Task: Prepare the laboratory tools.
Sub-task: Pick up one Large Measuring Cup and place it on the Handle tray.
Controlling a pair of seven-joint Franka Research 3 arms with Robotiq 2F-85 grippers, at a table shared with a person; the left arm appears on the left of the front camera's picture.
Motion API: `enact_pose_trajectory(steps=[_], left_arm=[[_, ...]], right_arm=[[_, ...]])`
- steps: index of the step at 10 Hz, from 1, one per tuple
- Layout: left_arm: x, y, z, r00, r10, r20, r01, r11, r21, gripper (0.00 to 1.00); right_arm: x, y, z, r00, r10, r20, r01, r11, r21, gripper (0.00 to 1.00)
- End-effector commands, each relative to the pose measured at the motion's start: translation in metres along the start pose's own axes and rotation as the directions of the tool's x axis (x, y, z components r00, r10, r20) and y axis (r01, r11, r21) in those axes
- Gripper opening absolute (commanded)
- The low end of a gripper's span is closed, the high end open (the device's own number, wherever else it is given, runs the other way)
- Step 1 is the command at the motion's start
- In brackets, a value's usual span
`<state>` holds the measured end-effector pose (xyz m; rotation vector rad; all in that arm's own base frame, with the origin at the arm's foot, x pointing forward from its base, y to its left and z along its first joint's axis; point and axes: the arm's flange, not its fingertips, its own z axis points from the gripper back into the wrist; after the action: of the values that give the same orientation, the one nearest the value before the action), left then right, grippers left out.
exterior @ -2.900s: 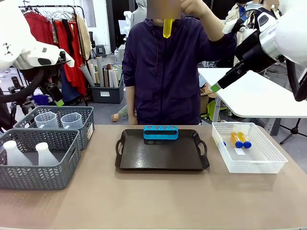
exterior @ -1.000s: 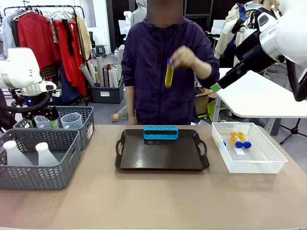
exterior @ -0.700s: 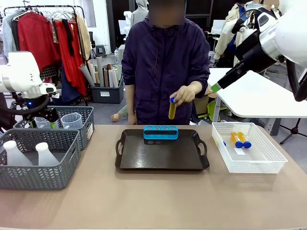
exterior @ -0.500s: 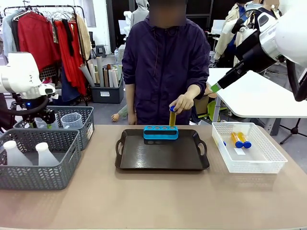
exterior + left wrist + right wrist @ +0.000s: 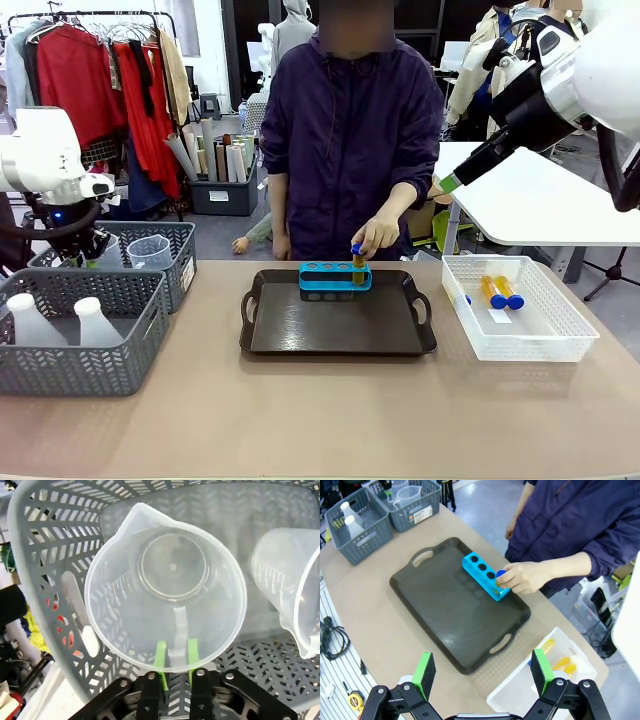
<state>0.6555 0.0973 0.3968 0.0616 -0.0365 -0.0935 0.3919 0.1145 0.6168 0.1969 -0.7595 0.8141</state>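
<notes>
Far left: left gripper (image 5: 176,655) jaws clamped on thin handle of clear plastic beaker (image 5: 165,580), upright in grey lattice basket (image 5: 55,580), likely for lifting out. Centre: person's hand (image 5: 378,235) seats amber tube (image 5: 357,262) in blue rack (image 5: 330,277) on black tray (image 5: 335,325). Right: right gripper (image 5: 482,672) jaws wide, empty, hovering high.
</notes>
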Motion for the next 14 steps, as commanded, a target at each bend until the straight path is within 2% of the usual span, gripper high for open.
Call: enact_pose_trajectory(steps=[1,5,9,12,14], left_arm=[[-0.013,-0.005,0.013,1.000,-0.004,0.007,0.004,1.000,0.020,0.00],[-0.029,-0.016,0.078,0.994,-0.074,0.077,0.074,0.997,0.002,0.00],[-0.059,-0.052,0.196,0.958,-0.251,0.139,0.248,0.968,0.039,0.00],[-0.089,-0.089,0.273,0.895,-0.391,0.215,0.384,0.920,0.074,0.00],[-0.104,-0.113,0.307,0.816,-0.521,0.249,0.524,0.849,0.061,0.00]], right_arm=[[0.000,0.000,0.000,1.000,0.003,0.005,-0.003,1.000,0.009,1.00],[0.000,0.000,0.000,1.000,0.003,0.005,-0.003,1.000,0.009,1.00],[0.000,0.000,0.000,1.000,0.003,0.005,-0.003,1.000,0.009,1.00],[0.000,0.000,0.000,1.000,0.003,0.005,-0.003,1.000,0.009,1.00],[0.000,0.000,0.000,1.000,0.003,0.005,-0.003,1.000,0.009,1.00]])
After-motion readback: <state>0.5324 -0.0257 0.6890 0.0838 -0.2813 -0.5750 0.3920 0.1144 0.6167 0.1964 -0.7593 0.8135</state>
